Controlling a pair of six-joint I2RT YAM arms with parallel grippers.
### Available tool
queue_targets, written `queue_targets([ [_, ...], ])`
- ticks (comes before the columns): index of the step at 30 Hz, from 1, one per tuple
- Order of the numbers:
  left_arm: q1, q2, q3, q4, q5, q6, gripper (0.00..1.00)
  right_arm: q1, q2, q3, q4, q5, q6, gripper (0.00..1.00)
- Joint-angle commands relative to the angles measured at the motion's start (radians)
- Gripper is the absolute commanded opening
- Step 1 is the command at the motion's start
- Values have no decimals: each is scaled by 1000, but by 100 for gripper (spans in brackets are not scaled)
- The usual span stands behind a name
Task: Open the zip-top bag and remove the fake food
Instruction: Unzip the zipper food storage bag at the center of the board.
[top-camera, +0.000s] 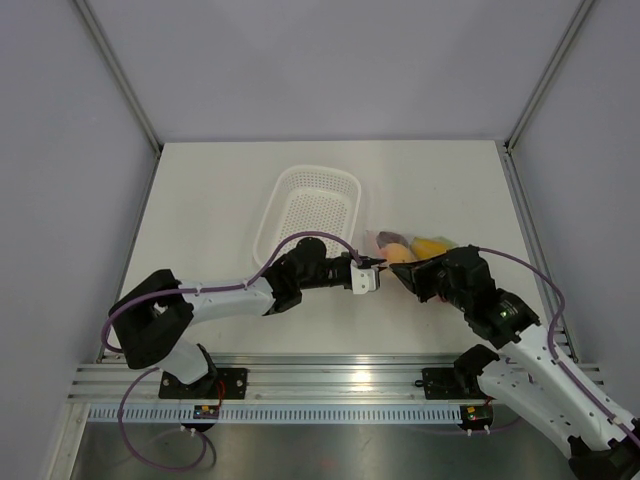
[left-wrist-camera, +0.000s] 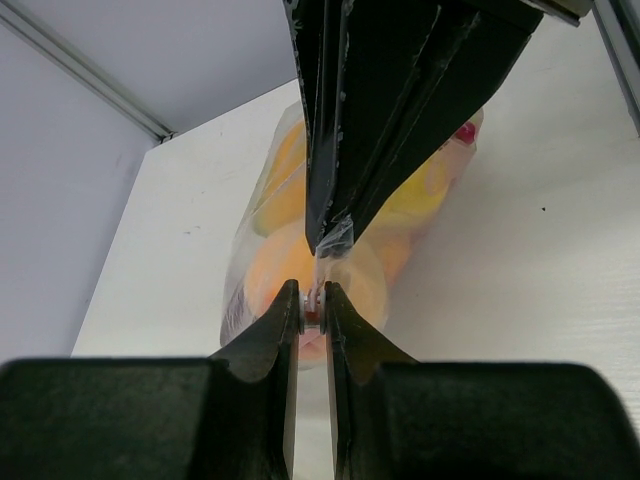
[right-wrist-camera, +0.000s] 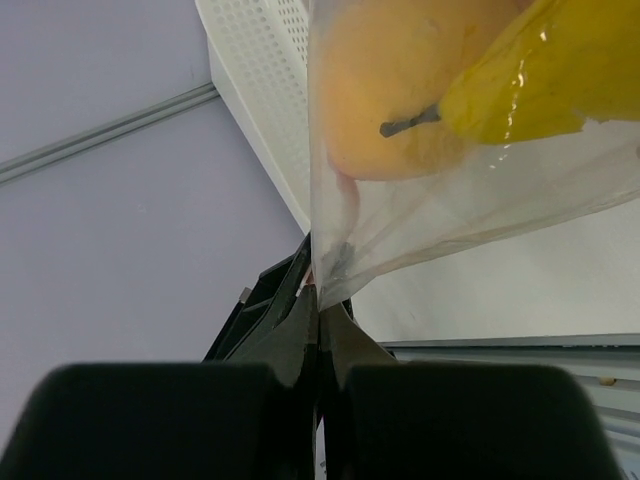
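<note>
zip-top bag (top-camera: 420, 246) pinched, left hand (left-wrist-camera: 312, 306), right hand (right-wrist-camera: 319, 304)

The bag (top-camera: 380, 240) is clear, thin, crinkled plastic. It lies right of the desk's middle, closer to the right edge than the left and about midway between the far and near edges. Its end toward the near-left corner is drawn out to a narrow tip, where a bit of pinkish strip (left-wrist-camera: 313, 297) shows. Packed together inside are a round orange fruit (right-wrist-camera: 400, 80) with a dark stem, a glossy yellow piece (right-wrist-camera: 540, 80) and a small dark red piece (left-wrist-camera: 465, 131).
</note>
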Motion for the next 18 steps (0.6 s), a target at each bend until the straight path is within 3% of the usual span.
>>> queue_targets([
  [1, 8, 21, 15, 14, -54, 18, 3, 17, -54, 74, 30, -49, -5, 0],
  [18, 24, 30, 8, 35, -71, 10, 2, 17, -165, 91, -63, -11, -24, 0],
])
